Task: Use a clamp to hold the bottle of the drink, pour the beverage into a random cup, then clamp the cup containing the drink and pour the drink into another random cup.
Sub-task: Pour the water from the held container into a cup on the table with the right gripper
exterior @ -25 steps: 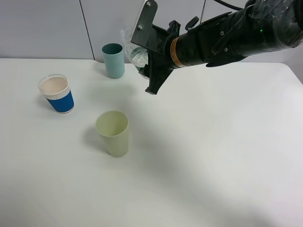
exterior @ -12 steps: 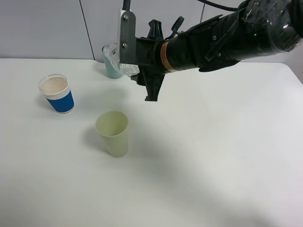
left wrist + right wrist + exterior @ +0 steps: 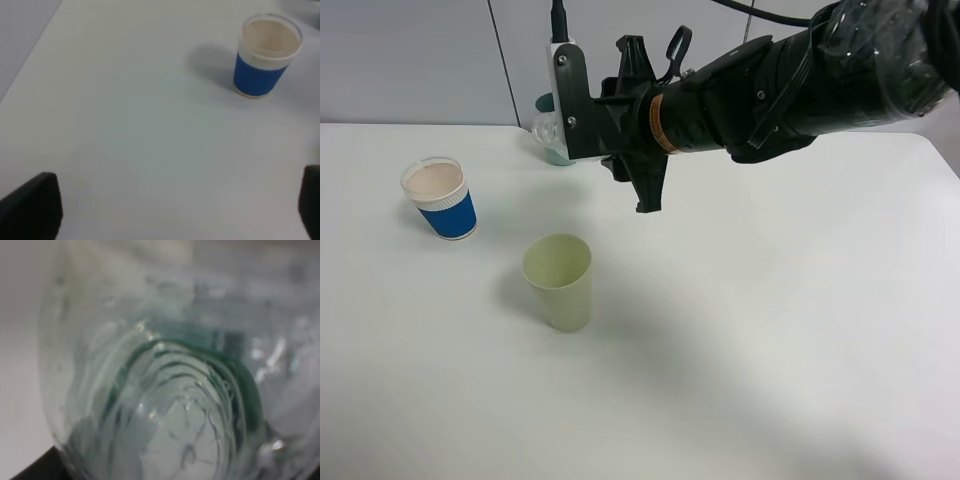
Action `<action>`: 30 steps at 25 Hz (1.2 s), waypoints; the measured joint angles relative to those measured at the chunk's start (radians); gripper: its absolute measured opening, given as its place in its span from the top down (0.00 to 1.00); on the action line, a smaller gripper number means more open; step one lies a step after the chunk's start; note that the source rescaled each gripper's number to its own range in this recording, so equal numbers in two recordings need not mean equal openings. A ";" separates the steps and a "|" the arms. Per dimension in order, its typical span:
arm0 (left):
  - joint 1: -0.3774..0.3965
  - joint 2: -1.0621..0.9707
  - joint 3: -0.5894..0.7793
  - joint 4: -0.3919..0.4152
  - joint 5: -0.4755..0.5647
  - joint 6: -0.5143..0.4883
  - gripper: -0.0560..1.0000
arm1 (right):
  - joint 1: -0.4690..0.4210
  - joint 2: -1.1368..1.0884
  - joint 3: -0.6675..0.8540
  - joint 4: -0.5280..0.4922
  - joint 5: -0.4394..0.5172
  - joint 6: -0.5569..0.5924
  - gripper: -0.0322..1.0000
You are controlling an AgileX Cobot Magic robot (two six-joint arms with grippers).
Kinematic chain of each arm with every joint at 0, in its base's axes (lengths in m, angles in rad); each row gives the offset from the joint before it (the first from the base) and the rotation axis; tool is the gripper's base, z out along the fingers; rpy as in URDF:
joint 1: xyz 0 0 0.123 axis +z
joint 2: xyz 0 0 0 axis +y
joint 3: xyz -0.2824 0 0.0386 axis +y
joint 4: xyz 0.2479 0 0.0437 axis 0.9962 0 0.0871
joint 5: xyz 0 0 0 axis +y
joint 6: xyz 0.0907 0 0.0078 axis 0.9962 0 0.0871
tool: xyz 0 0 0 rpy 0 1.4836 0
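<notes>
At the back of the table my right gripper [image 3: 582, 135], the clamp, is shut on the bottle of the drink [image 3: 546, 129] and carries it tilted above the surface. That clear bottle [image 3: 160, 380] fills the right wrist view; I cannot make out the beverage in it. The pale yellow-green cup [image 3: 558, 281] stands upright in front of that gripper, nearer the table's front. To the left stands the blue paper cup [image 3: 440, 198], upright. My left gripper [image 3: 170, 210] is open over bare table, well short of the blue paper cup [image 3: 267, 55].
A teal cup [image 3: 553, 153] stands at the back, mostly hidden behind the right gripper and bottle. The thick black right arm [image 3: 790, 80] reaches in from the upper right above the white table [image 3: 770, 330]. A grey wall runs behind the table.
The right arm has swung left with the bottle and now covers most of the teal cup. The cups have not moved.
</notes>
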 joint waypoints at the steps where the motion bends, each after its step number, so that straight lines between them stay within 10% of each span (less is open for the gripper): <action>1: 0.000 0.000 0.000 0.000 0.000 0.000 0.13 | 0.001 0.000 0.000 -0.008 0.000 -0.005 0.97; 30: 0.000 0.000 0.000 0.000 0.000 0.000 0.13 | 0.061 0.038 -0.001 -0.030 0.061 -0.352 0.97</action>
